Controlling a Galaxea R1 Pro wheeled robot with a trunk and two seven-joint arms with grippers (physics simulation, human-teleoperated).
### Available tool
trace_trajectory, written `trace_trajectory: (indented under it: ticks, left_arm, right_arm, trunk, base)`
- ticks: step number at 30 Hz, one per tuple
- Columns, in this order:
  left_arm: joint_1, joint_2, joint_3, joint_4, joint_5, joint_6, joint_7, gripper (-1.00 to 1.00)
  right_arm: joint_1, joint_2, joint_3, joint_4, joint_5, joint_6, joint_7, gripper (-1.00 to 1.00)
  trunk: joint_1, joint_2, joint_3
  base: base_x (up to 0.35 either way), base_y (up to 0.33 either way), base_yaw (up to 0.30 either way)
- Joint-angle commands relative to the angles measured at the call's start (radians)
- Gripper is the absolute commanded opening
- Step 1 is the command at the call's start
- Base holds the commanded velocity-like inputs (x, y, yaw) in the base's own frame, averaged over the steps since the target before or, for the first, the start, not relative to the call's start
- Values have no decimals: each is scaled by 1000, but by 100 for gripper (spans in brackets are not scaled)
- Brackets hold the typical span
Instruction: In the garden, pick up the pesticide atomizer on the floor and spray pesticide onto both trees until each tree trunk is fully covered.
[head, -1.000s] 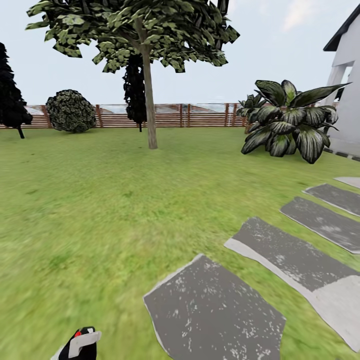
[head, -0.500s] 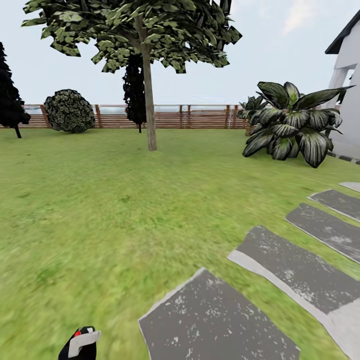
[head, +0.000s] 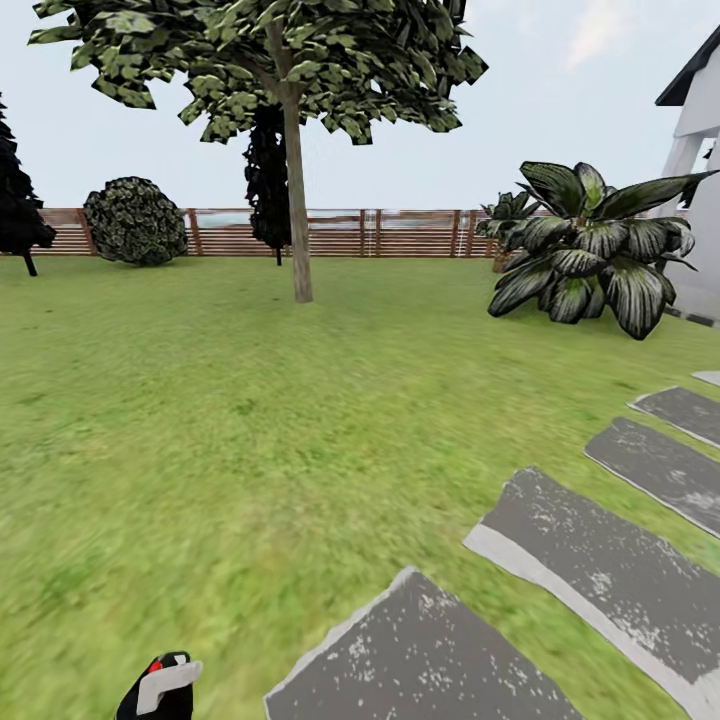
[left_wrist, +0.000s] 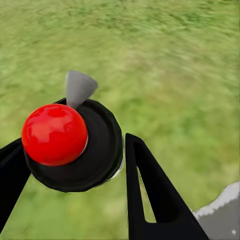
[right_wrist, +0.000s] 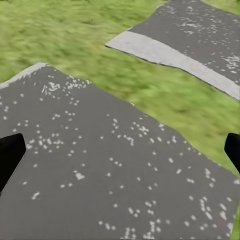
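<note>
Atomizer (left_wrist: 70, 145): black body, red round cap, grey nozzle; held between the black fingers (left_wrist: 150, 195) of the left gripper (left_wrist: 67, 165), which are closed against its sides over grass. In the head view its top (head: 160, 688) shows at the lower left edge, over the lawn (head: 250, 400).

Right gripper (right_wrist: 120, 150): fingertips spread wide at the frame's two edges, nothing between them; a grey speckled stepping stone (right_wrist: 110, 165) lies below.

Tree (head: 297, 180): straight bare trunk, leafy crown high up, standing on the lawn well ahead, in front of the fence (head: 330, 232).

Other items: round bush (head: 135, 222) by the fence at left; broad-leaved plant (head: 590, 255) at right; white house (head: 695, 170) at the right edge; stones (head: 600, 560) running along the lower right.
</note>
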Motion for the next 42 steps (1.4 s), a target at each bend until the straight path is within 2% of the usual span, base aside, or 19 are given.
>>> trace_trajectory:
  ticks: [1,42]
  left_arm:
    - [-1,0,1,1,-4,-3,4,-100]
    - [-1,0,1,1,-4,-3,5,-100]
  right_arm:
    - [0,0,-1,1,-3,-3,2,100]
    - [-1,0,-1,1,-3,-3,2,100]
  trunk:
    - [0,0,-1]
    - [0,0,-1]
  base:
    - [340,0,0]
    - [340,0,0]
